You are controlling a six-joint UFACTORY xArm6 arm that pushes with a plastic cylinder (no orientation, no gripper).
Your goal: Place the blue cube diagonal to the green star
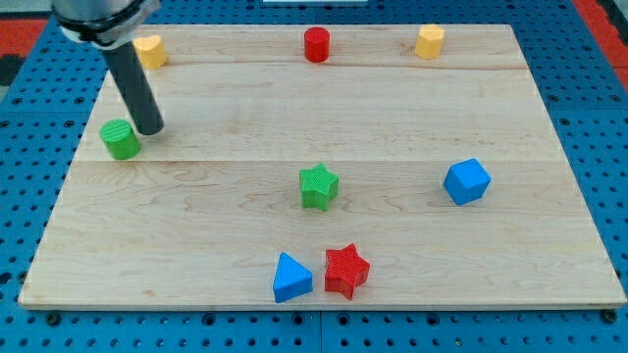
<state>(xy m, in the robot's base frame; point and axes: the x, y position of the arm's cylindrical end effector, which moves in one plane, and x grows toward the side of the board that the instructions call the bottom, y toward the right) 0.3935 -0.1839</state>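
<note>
A glossy blue cube [466, 181], one corner tilted up, sits at the wooden counter's [226, 211] right, level with and well apart from the ridged green star [318, 186] near centre. My tip [149, 128], a bare rod holding nothing, rests just beside a green cylinder [121, 139] at far left.

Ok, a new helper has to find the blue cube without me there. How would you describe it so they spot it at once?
Start at the wooden board and go to its right side, about halfway down. The blue cube sits alone there, right of the green star at the centre. The only other blue block is the blue triangle near the bottom edge, beside the red star.
</note>
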